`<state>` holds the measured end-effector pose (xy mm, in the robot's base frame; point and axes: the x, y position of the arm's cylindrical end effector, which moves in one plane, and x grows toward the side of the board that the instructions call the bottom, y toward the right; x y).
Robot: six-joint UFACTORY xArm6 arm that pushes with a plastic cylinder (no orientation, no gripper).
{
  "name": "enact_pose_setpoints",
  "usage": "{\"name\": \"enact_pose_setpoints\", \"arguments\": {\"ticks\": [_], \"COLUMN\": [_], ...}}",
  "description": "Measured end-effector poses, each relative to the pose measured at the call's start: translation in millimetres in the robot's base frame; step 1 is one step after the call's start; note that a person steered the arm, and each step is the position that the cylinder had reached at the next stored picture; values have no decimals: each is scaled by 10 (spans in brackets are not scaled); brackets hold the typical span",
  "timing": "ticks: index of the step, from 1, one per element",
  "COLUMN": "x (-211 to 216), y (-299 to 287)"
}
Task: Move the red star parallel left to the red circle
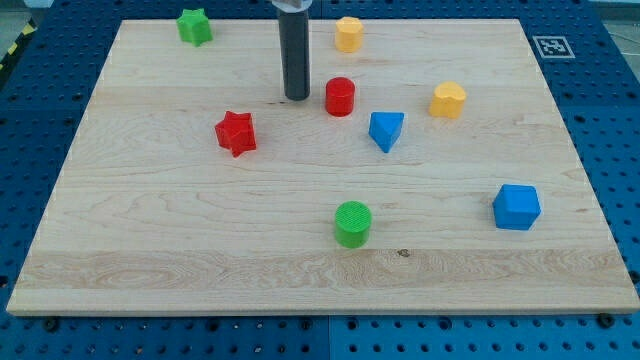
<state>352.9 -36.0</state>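
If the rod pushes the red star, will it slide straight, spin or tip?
The red star looks low and flat-bottomed, so it probably slides rather than tips. Its points may make it spin if my tip hits off-centre. The wood board looks smooth, so little drag.

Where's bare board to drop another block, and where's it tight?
Free: the strip along the view's bottom below the green cylinder; the view's left side below the green star and left of the red star. Crowded: upper middle, where my tip sits just left of the red cylinder, with the blue wedge-shaped block nearby.
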Motion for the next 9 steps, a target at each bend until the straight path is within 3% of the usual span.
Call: {"name": "enact_pose_setpoints", "arguments": {"ticks": [3,4,6,9], "x": [1436,1399,882,924], "y": [-93,-537,-738,-949]}}
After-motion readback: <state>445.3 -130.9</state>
